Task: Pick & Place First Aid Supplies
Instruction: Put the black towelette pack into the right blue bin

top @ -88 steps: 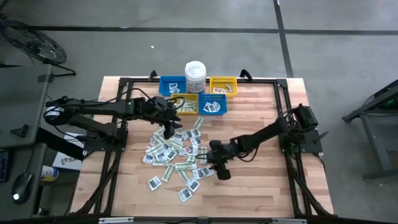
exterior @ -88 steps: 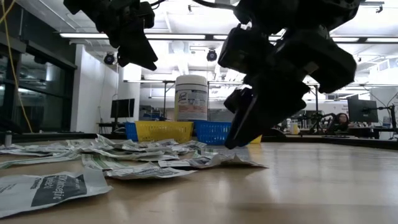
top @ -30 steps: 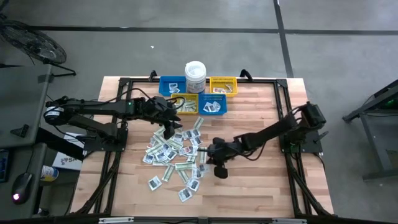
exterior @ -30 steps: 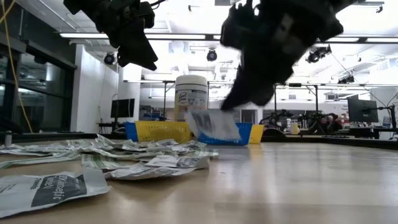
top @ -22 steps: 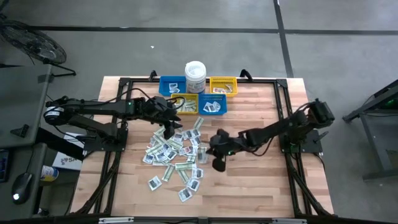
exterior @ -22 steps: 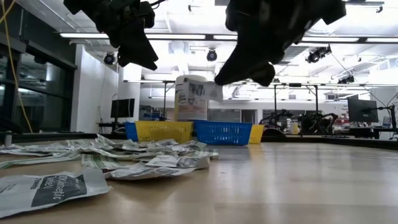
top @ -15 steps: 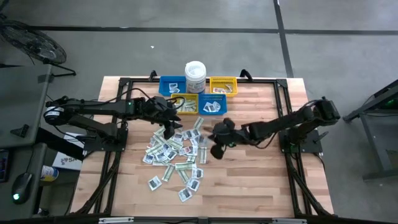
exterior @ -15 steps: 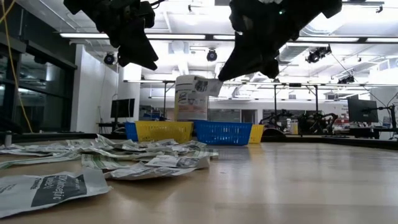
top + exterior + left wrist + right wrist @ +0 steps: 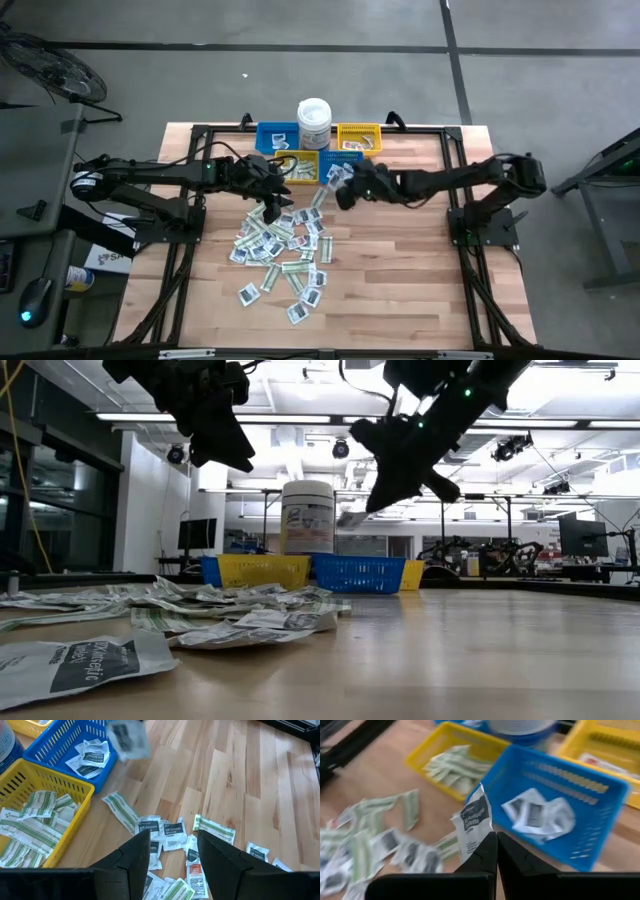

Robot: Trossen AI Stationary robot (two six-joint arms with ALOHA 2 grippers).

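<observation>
A: Risk from here? Near side first.

B: The loose packets (image 9: 280, 252) are spread on the table (image 9: 410, 290) toward its near edge, untouched. Just beyond them the left gripper (image 9: 271, 212) is held over the heap, fingers parted, nothing seen between them. Farther back, a white packet (image 9: 472, 826) is pinched by one corner in the closed right gripper (image 9: 342, 195), near the blue bin (image 9: 560, 822), which already holds white squares. With so slight a hold, the packet could be twisted or slid out before release. If released short, it could be caught on the rim, or dropped into the adjoining yellow bin (image 9: 452, 762) where green strips are kept. The white tub (image 9: 314, 121) stands just behind the bins and could be clipped by an overshoot.

A: Change against the earlier frames?

B: The right gripper was recorded low beside the heap; it has since been raised and carried back toward the bins, the packet with it. The left arm's pose is unchanged. The heap appears otherwise undisturbed.
</observation>
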